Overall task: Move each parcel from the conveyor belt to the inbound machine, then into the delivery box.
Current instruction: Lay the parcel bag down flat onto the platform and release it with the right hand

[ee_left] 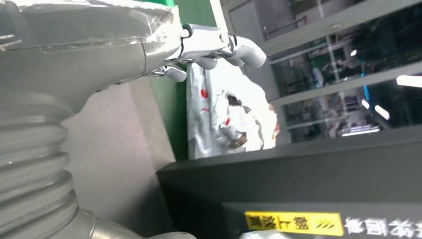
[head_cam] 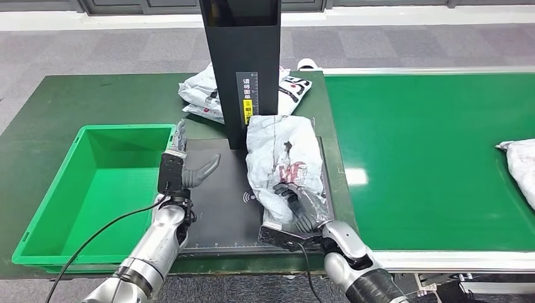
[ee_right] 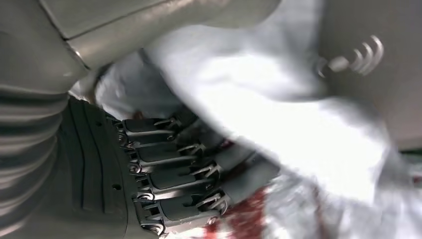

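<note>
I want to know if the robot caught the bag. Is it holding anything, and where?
The right hand grips the white parcel at its near end, fingers curled over the plastic, above the dark scanner pad. The left hand holds nothing.

A yellow label (head_cam: 248,108) with Chinese characters, seemingly unreadable here, sits on the black scanner column (head_cam: 240,57).

The head view is bright and evenly lit from overhead, with a white glare patch on the green conveyor belt (head_cam: 357,176) and soft shadows. The right wrist view is smeared with blur (the white parcel (ee_right: 278,99) nearly blown out). The left wrist view is sharper, with background lights glinting behind.
</note>
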Available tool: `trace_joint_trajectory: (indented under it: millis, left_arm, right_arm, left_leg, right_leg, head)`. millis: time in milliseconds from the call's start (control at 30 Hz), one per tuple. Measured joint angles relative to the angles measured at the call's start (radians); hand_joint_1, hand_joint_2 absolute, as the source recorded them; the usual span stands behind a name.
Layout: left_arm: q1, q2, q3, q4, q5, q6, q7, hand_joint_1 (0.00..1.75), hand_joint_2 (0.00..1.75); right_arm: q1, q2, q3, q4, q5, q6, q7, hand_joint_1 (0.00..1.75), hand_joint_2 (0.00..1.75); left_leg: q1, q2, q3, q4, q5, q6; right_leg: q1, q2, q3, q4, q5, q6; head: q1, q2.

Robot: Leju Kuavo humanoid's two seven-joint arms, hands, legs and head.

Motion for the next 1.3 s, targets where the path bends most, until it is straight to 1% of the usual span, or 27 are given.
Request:
trace_joint_trajectory:
  millis: [100, 200, 267, 333, 400, 533, 633, 700, 767, 867, 933, 1033, 1133, 1200, 1300]
  left_arm:
    - [0.028, 0.001, 0.009, -0.054, 0.004, 0.035, -0.021, 0.0, 1.75]
    - [0.062, 0.001, 0.022, -0.134, 0.011, 0.092, -0.029, 0.0, 1.75]
    - [0.076, 0.001, 0.032, -0.175, 0.014, 0.105, -0.03, 0.0, 1.75]
    - [0.083, 0.0, 0.038, -0.2, 0.007, 0.116, -0.03, 0.0, 1.75]
    - [0.088, -0.001, 0.04, -0.221, -0.005, 0.135, -0.03, 0.0, 1.75]
    - [0.092, -0.003, 0.04, -0.248, -0.02, 0.181, -0.031, 0.0, 1.75]
    - [0.091, -0.005, 0.034, -0.24, -0.023, 0.141, -0.03, 0.0, 1.75]
    - [0.09, -0.007, 0.019, -0.228, -0.039, 0.109, -0.03, 0.0, 1.75]
    - [0.089, -0.008, -0.003, -0.216, -0.064, 0.089, -0.03, 0.0, 1.75]
    - [0.089, -0.01, -0.042, -0.202, -0.102, 0.067, -0.027, 0.0, 1.75]
    - [0.089, -0.013, -0.063, -0.195, -0.112, 0.06, -0.023, 0.0, 1.75]
    - [0.087, -0.014, -0.082, -0.185, -0.115, 0.049, -0.02, 0.0, 1.75]
    - [0.083, -0.015, -0.095, -0.175, -0.116, 0.029, -0.014, 0.0, 1.75]
    - [0.077, -0.017, -0.104, -0.168, -0.118, 0.024, -0.011, 0.0, 1.75]
    - [0.067, -0.02, -0.114, -0.16, -0.123, 0.024, -0.007, 0.0, 1.75]
  right_arm:
    - [0.009, -0.004, -0.001, -0.006, 0.007, -0.032, -0.016, 0.0, 1.75]
    - [0.01, -0.004, -0.012, -0.023, 0.024, -0.131, -0.031, 0.0, 1.75]
    - [0.01, 0.001, -0.034, -0.049, -0.048, -0.182, -0.086, 0.0, 1.75]
    - [0.009, 0.009, -0.061, -0.075, -0.161, -0.191, -0.159, 0.0, 1.75]
    - [0.008, 0.016, -0.086, -0.09, -0.276, -0.163, -0.224, 0.0, 1.75]
    - [0.006, 0.032, -0.131, -0.095, -0.508, -0.066, -0.333, 0.0, 1.75]
    - [-0.001, 0.046, -0.164, -0.094, -0.659, -0.001, -0.391, 0.0, 1.75]
    - [-0.005, 0.054, -0.186, -0.091, -0.739, 0.026, -0.413, 0.0, 1.75]
    - [-0.007, 0.058, -0.208, -0.085, -0.797, 0.046, -0.419, 0.0, 1.75]
    - [-0.011, 0.061, -0.24, -0.063, -0.906, 0.119, -0.405, 0.0, 1.75]
    - [-0.015, 0.061, -0.256, -0.046, -0.948, 0.156, -0.4, 0.0, 1.75]
    - [-0.024, 0.062, -0.27, -0.019, -0.967, 0.19, -0.384, 0.0, 1.75]
    - [-0.046, 0.062, -0.272, 0.034, -0.976, 0.264, -0.333, 0.0, 1.75]
    - [-0.063, 0.062, -0.27, 0.082, -0.951, 0.291, -0.316, 0.0, 1.75]
    - [-0.079, 0.062, -0.251, 0.138, -0.893, 0.299, -0.313, 0.0, 1.75]
  left_leg:
    - [0.0, 0.001, 0.0, 0.0, 0.0, 0.0]
    - [0.0, 0.001, 0.0, 0.0, 0.0, -0.001]
    - [0.0, 0.001, 0.0, 0.0, 0.0, -0.001]
    - [0.0, 0.001, 0.0, 0.0, 0.0, -0.001]
    - [0.0, 0.001, 0.0, 0.0, 0.0, -0.001]
    - [0.0, 0.001, 0.0, 0.0, 0.0, -0.001]
    - [0.0, 0.001, 0.0, 0.0, 0.0, -0.001]
    - [0.0, 0.0, 0.0, 0.0, 0.0, -0.001]
    - [0.0, 0.001, 0.0, 0.0, 0.0, -0.001]
    - [0.0, 0.001, 0.0, 0.0, 0.0, -0.001]
    - [0.0, 0.001, 0.0, 0.0, 0.0, -0.001]
    - [0.0, 0.001, 0.0, 0.0, 0.0, -0.001]
    - [0.0, 0.002, 0.0, 0.0, 0.0, -0.001]
    - [0.0, 0.001, 0.0, 0.0, 0.0, -0.001]
    - [0.0, 0.001, 0.0, 0.0, 0.0, -0.001]
  right_leg:
    - [0.0, 0.0, 0.0, 0.0, 0.0, 0.0]
    - [0.0, 0.0, -0.001, 0.0, 0.0, 0.0]
    - [0.0, 0.0, -0.001, 0.0, 0.0, 0.0]
    - [0.0, 0.0, -0.001, 0.0, 0.0, 0.0]
    - [0.0, 0.0, 0.0, 0.0, 0.0, 0.0]
    - [0.0, 0.0, 0.0, 0.0, 0.0, 0.0]
    - [0.0, 0.0, -0.001, 0.0, 0.0, 0.0]
    - [0.0, 0.0, 0.0, 0.0, 0.0, 0.0]
    - [0.0, 0.0, -0.001, 0.0, 0.0, 0.0]
    - [0.0, 0.0, -0.001, 0.0, 0.0, 0.0]
    - [0.0, 0.0, -0.001, 0.0, 0.0, 0.0]
    - [0.0, 0.0, -0.001, 0.0, 0.0, 0.0]
    - [0.0, 0.001, -0.001, 0.0, 0.0, 0.0]
    - [0.0, 0.0, -0.001, 0.0, 0.0, 0.0]
    - [0.0, 0.0, 0.0, 0.0, 0.0, 0.0]
  head:
    - [0.0, 0.0]
    - [0.0, 0.0]
    - [0.0, 0.0]
    - [0.0, 0.0]
    - [0.0, 0.0]
    - [0.0, 0.0]
    - [0.0, 0.0]
    - [0.0, 0.0]
    - [0.0, 0.0]
    - [0.0, 0.0]
    - [0.0, 0.0]
    - [0.0, 0.0]
    - [0.0, 0.0]
    - [0.0, 0.0]
    - [0.0, 0.0]
